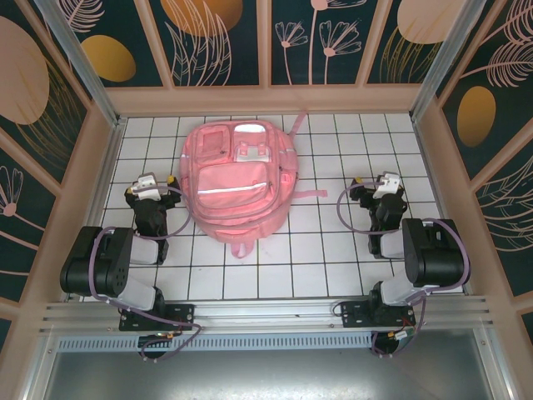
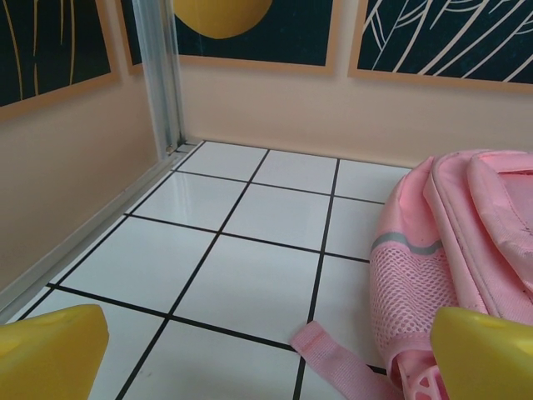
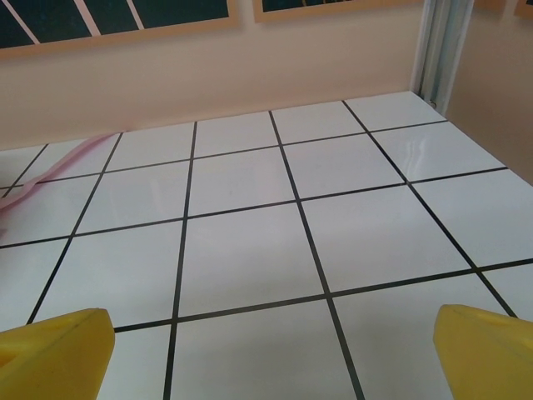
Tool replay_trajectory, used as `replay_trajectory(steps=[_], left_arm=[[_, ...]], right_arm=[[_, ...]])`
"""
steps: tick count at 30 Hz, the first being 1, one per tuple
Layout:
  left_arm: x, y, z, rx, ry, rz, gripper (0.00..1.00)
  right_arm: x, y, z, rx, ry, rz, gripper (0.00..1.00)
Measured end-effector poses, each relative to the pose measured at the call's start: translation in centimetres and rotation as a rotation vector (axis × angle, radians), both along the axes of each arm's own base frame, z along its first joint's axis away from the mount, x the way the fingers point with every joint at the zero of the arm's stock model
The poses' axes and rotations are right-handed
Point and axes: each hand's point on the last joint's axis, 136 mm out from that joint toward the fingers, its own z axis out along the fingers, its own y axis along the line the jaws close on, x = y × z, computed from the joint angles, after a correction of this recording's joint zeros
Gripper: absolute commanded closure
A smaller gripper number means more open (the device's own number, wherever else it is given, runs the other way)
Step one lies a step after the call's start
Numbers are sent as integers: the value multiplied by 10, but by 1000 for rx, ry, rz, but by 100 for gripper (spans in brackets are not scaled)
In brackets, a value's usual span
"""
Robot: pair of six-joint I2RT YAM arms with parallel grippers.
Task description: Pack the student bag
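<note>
The student bag [image 1: 237, 179], a large pink backpack with a pale stripe, lies flat in the middle of the white tiled table [image 1: 333, 250]. On its upper part I see a small flat pink item [image 1: 208, 143] and a white item [image 1: 250, 152]. My left gripper [image 1: 154, 180] stands open just left of the bag, touching nothing. In the left wrist view the bag's mesh side pocket [image 2: 408, 283] and a loose strap end [image 2: 329, 346] lie near the right yellow fingertip [image 2: 487, 354]. My right gripper [image 1: 379, 183] stands open over bare tiles to the bag's right, its yellow fingertips [image 3: 54, 350] wide apart.
Pale pink walls [image 1: 266, 98] with aluminium corner posts [image 2: 162, 75] close the table on three sides. A pink strap [image 1: 312, 194] trails from the bag towards the right gripper, and another strap [image 3: 50, 167] runs near the back wall. Open tiles lie at the front and right.
</note>
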Motion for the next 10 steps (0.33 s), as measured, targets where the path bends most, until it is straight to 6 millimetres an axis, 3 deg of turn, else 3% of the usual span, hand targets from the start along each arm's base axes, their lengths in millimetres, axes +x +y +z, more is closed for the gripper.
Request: replay_trajectory(steps=[10], left_arm=[[0,0,1,0,-6,0,1]], right_arm=[[0,0,1,4,-5,-1,1]])
